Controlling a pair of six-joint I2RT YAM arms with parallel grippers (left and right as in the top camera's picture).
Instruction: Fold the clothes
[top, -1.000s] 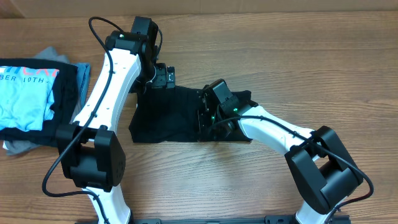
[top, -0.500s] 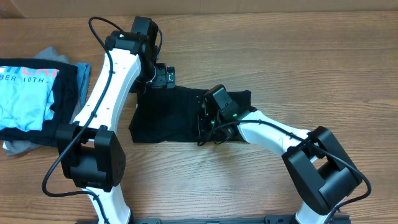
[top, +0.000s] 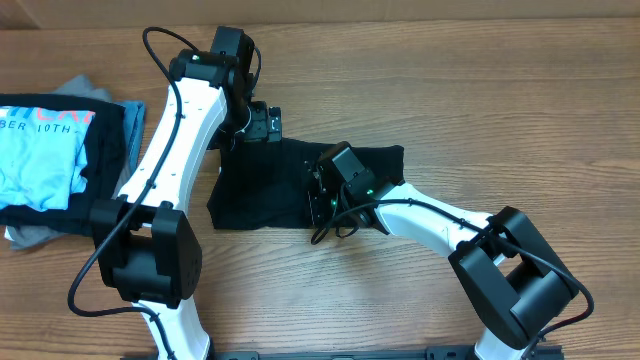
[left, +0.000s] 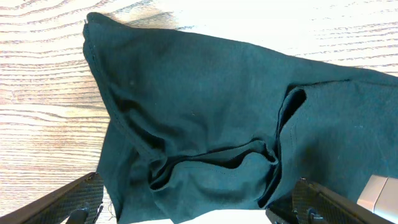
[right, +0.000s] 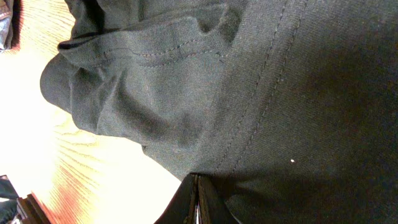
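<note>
Robotics lab setup: cabled white arms (top: 175, 120) at wood-grain table (top: 500, 90).

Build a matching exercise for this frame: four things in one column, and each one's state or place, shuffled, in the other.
Things:
1. left gripper
2. right gripper
3. black garment
4. light blue T-shirt

States or places:
A. stacked at the left edge of the table
B. open
C. shut on black fabric
D. lying mid-table, between the arms

Pairs: 1-B, 2-C, 3-D, 4-A.
</note>
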